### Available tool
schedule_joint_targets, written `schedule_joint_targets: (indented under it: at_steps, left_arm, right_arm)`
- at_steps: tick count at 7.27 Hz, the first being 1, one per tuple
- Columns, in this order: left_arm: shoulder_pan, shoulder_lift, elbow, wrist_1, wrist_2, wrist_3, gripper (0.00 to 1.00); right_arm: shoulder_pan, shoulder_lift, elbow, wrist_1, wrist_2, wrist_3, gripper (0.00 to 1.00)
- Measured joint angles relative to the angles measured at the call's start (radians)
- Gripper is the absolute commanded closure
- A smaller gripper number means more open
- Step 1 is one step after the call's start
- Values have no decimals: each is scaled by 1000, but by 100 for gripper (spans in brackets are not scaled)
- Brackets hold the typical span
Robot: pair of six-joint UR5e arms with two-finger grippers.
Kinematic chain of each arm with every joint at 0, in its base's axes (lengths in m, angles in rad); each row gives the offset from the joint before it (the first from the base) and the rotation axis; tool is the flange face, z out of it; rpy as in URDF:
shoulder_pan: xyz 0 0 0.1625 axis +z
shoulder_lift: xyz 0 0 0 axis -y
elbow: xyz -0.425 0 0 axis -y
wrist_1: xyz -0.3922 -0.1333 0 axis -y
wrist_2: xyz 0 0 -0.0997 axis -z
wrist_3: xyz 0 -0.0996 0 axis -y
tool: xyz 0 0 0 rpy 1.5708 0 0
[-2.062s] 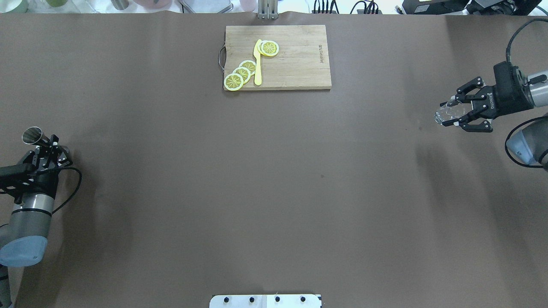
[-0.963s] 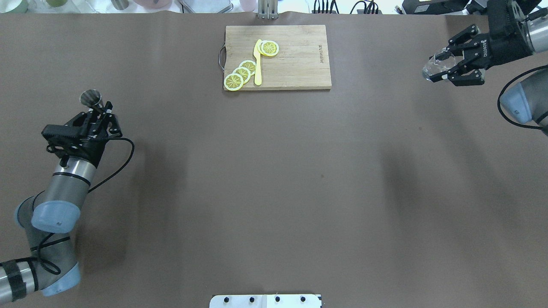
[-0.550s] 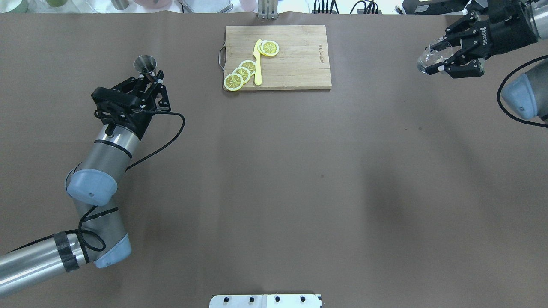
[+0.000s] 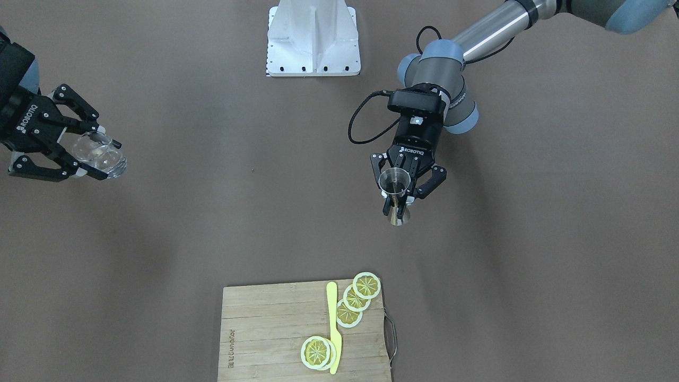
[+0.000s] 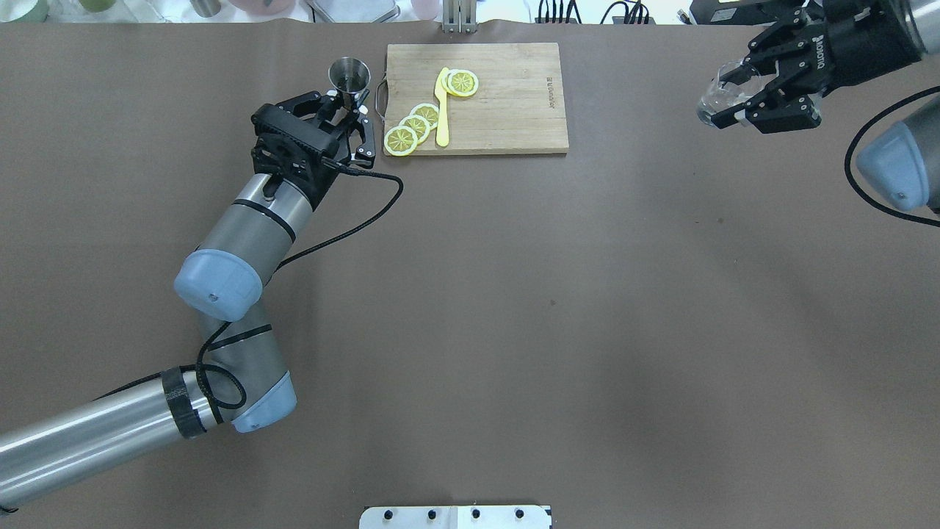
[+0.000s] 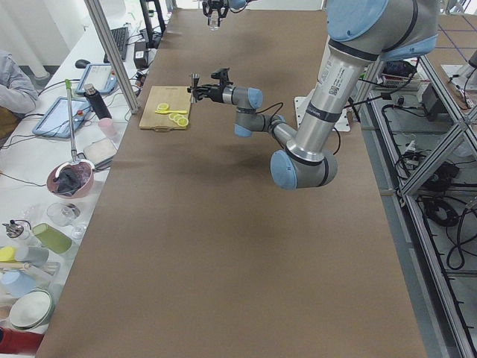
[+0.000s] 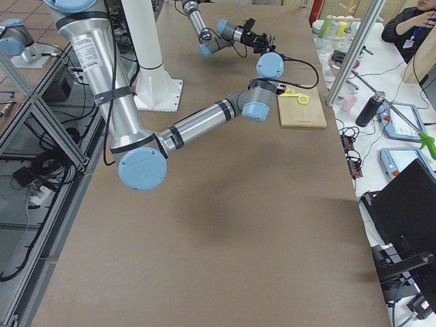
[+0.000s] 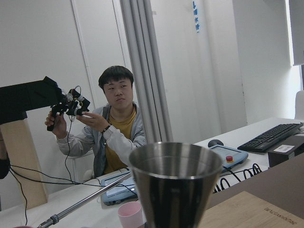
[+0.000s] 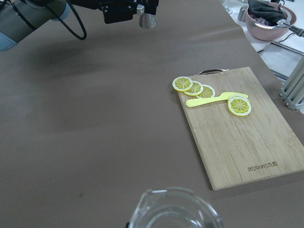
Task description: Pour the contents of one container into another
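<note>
You've one cutting board (image 5: 507, 117) at the far centre. Just left of it your left gripper (image 4: 397, 201) clamps one jigger (image 4: 394, 182), upright, long axis vertical. Far right, your right gripper (image 4: 109, 161) grips one glass cup (image 4: 91, 151) clear of the table. The board carries one knife (image 5: 442, 110) and five lemon slices (image 5: 401, 140).

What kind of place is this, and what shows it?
Probably a robotics lab: left arm and right arm over a brown table, an operator holding a controller, a keyboard on the side bench.

Robotics lab, brown-covered table (image 5: 470, 330), aluminium frame post (image 6: 112, 52), seated operator (image 8: 116, 123), keyboard (image 8: 270, 137), tablet (image 6: 26, 113)
</note>
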Motion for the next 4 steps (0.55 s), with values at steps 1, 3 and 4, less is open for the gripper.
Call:
schedule_joint_targets:
  at_steps: [1,3,4]
  left_arm:
    - [-1,-29,4,33,-8,19,100]
    - [-2,-91,9,55,-81,29,100]
    - [-1,-106,10,57,-119,32,100]
  right_arm:
    - [-1,2,30,-35,-5,-4,100]
    - [-1,5,43,-71,-18,-26,100]
    - [-3,20,47,-142,-41,-94,100]
